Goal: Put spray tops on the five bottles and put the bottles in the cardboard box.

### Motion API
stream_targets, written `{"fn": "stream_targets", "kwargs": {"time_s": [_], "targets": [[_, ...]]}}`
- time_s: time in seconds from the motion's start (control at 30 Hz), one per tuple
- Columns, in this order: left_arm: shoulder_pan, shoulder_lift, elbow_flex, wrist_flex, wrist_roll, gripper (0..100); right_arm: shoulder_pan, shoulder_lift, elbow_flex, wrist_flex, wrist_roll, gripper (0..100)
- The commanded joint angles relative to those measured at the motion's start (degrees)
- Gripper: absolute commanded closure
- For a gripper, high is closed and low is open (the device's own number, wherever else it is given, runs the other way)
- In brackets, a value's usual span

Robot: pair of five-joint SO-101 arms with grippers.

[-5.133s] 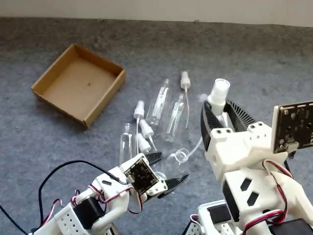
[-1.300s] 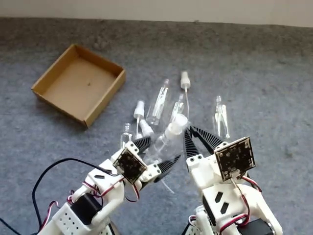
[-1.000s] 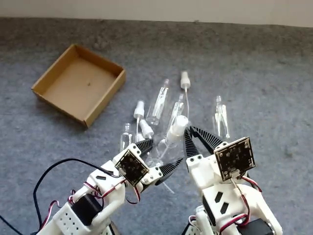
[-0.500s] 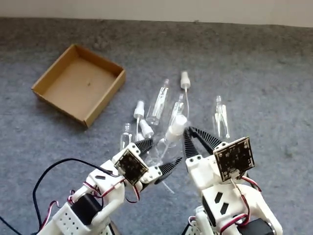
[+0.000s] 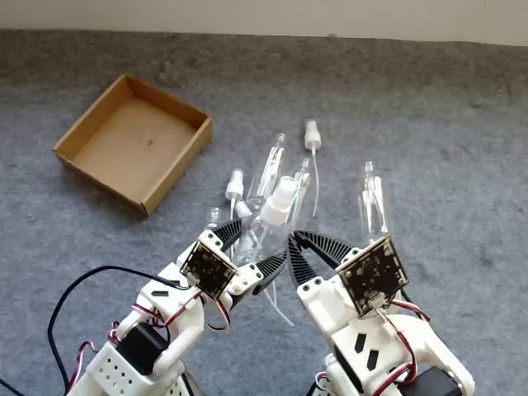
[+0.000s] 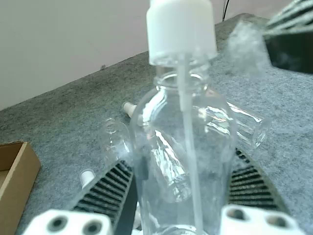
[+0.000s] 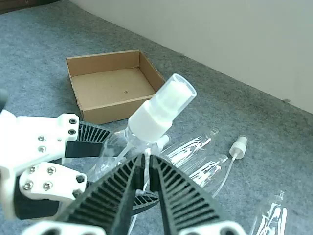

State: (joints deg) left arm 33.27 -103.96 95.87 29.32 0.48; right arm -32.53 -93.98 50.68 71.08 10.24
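Left gripper (image 5: 247, 252): clenched on clear plastic bottle (image 6: 181, 161).
Right gripper (image 7: 145, 157): jaws nearly closed, tips just under white plastic spray top (image 5: 279, 198) on the bottle's neck.
Loose clear bottles (image 5: 268, 169): 12 o'clock, close.
Brown cardboard box (image 5: 178, 165): 10 o'clock, well apart, with open grey carpet (image 5: 165, 239) between.

arms: white printed shells (image 5: 375, 346), black servos (image 5: 147, 353) | left gripper (image 5: 250, 250), right gripper (image 5: 294, 238): black ribbed fingers (image 5: 330, 244) on white mounts (small screws (image 7: 72, 120) at the base) | wrists: square dark circuit boards (image 5: 372, 276) | wiring: red, white, black leads (image 5: 221, 309), one looping black cable (image 5: 99, 271)
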Motion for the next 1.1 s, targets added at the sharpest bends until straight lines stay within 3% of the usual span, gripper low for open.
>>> {"fn": "stream_targets", "kwargs": {"time_s": [0.0,0.2,0.33,0.63,0.87,1.07], "targets": [[0.9,-0.4,1.2,-1.4,0.6,87,2.7,-0.6,-0.6,-0.2,8.2,98.8],[7.1,-0.4,1.2,-1.3,0.4,87,15.3,-0.6,-0.7,-1.1,14.8,98.8],[7.6,-0.4,1.2,-1.2,0.4,87,21.6,-0.6,1.9,-7.9,15.9,98.8],[7.6,0.0,1.2,-1.2,0.4,87,21.6,-0.6,12.7,-16.9,15.9,98.8],[7.5,0.0,1.2,-1.1,0.4,87,13.8,-0.7,7.3,-16.5,15.9,98.8],[7.5,-0.2,1.2,1.0,0.4,87,13.1,-0.7,2.3,-14.3,15.9,98.8]]}}
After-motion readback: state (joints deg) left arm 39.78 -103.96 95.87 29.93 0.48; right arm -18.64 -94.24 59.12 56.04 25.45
